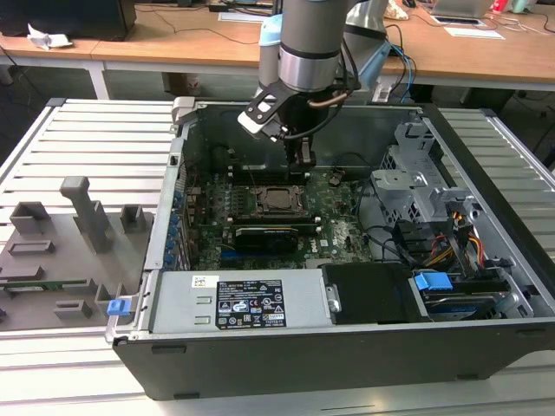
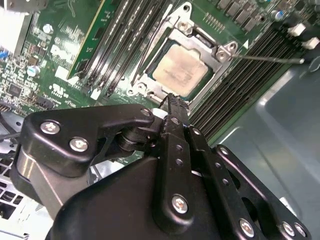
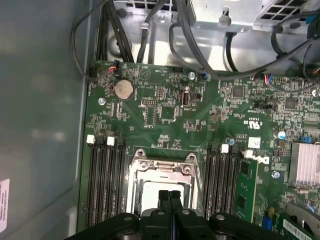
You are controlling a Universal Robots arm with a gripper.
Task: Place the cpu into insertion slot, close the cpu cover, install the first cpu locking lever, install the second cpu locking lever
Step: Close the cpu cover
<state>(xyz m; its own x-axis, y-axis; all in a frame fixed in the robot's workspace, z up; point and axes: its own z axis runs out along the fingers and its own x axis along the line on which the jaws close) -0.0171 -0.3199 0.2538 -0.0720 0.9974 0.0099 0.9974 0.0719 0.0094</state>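
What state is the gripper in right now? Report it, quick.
Gripper: shut, fingers pressed together, nothing held, near the cpu on the motherboard.

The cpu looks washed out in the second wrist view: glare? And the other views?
Second wrist view: the cpu carries a pale sheen, probably room light off its metal face. First wrist view: faint bright patches on the grey case wall. Exterior view: even light, motherboard somewhat shaded.

Silver-grey cylindrical arm (image 1: 310,35), looping black cable (image 1: 333,98), matte black linked fingers (image 2: 172,107), silver screw heads (image 2: 180,202)
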